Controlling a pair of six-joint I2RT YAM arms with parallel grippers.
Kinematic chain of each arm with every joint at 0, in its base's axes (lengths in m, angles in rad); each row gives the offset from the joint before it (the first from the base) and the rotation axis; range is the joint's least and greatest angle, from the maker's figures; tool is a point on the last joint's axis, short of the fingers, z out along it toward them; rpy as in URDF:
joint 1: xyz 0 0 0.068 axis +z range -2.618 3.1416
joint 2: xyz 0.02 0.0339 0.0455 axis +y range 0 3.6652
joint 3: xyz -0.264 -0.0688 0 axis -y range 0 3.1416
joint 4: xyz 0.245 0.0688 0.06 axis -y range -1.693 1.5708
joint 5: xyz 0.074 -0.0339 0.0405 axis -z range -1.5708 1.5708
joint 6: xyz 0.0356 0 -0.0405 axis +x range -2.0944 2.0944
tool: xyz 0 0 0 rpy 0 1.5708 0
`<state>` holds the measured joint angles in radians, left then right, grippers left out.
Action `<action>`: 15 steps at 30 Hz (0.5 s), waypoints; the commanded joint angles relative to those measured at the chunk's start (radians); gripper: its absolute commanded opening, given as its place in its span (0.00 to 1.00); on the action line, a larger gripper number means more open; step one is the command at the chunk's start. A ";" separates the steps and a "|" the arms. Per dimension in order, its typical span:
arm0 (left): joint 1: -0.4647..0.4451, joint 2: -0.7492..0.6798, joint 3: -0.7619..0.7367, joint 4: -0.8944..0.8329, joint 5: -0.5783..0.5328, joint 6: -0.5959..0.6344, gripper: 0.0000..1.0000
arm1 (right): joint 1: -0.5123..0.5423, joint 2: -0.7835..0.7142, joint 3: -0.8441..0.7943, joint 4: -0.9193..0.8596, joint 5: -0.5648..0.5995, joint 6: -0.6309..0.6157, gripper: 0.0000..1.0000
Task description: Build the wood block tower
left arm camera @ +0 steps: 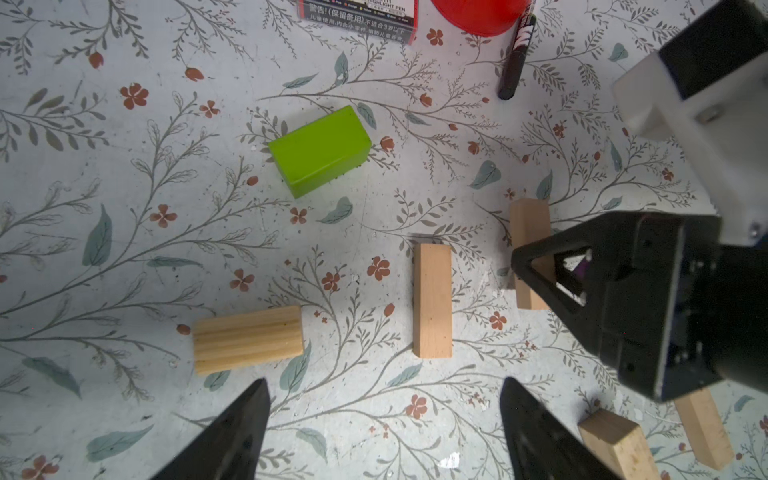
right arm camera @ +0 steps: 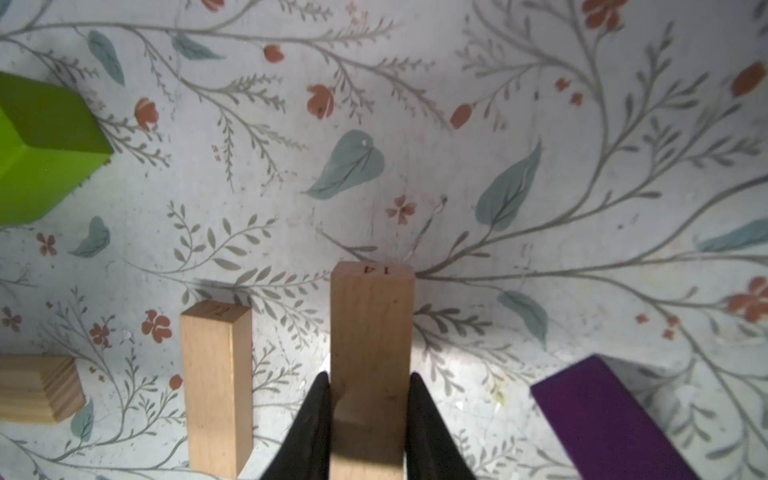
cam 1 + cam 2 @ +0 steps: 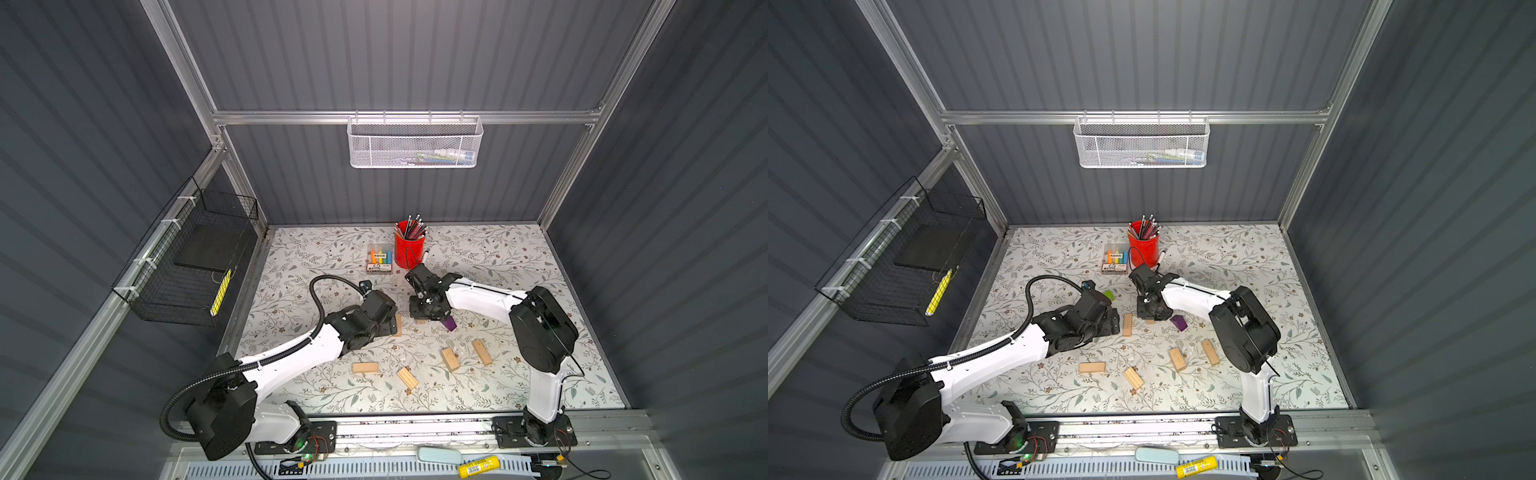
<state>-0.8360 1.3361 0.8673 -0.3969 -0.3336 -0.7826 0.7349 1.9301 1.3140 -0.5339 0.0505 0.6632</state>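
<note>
My right gripper point(image 2: 369, 376) is shut on a pale wood block point(image 2: 370, 324) marked 14, low over the floral mat; whether the block is off the mat does not show. Beside it lie a plain pale block point(image 2: 216, 386), a purple block point(image 2: 602, 415) and a lime-green block point(image 1: 320, 149). My left gripper point(image 1: 384, 380) is open over bare mat, close to a grooved block point(image 1: 247, 338) and the plain block point(image 1: 432, 299). Several more pale blocks point(image 3: 450, 358) lie singly nearer the front. No tower stands yet.
A red pencil cup point(image 3: 409, 249) and a clear marker box point(image 3: 379, 258) stand at the back of the mat, with a black pen point(image 1: 515, 58) beside the cup. A black wire basket point(image 3: 187, 266) hangs on the left wall. The two grippers are close together mid-mat.
</note>
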 commanded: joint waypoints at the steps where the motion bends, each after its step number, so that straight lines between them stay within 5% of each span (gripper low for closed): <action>1: 0.006 -0.029 -0.026 -0.015 -0.016 -0.034 0.86 | 0.020 -0.026 -0.037 0.015 -0.002 0.042 0.17; 15: 0.008 -0.061 -0.045 -0.028 -0.073 -0.068 0.82 | 0.073 0.022 -0.034 0.067 -0.023 0.040 0.18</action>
<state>-0.8360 1.2999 0.8383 -0.3996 -0.3798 -0.8322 0.7944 1.9289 1.2682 -0.4755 0.0387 0.6994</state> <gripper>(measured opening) 0.821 0.262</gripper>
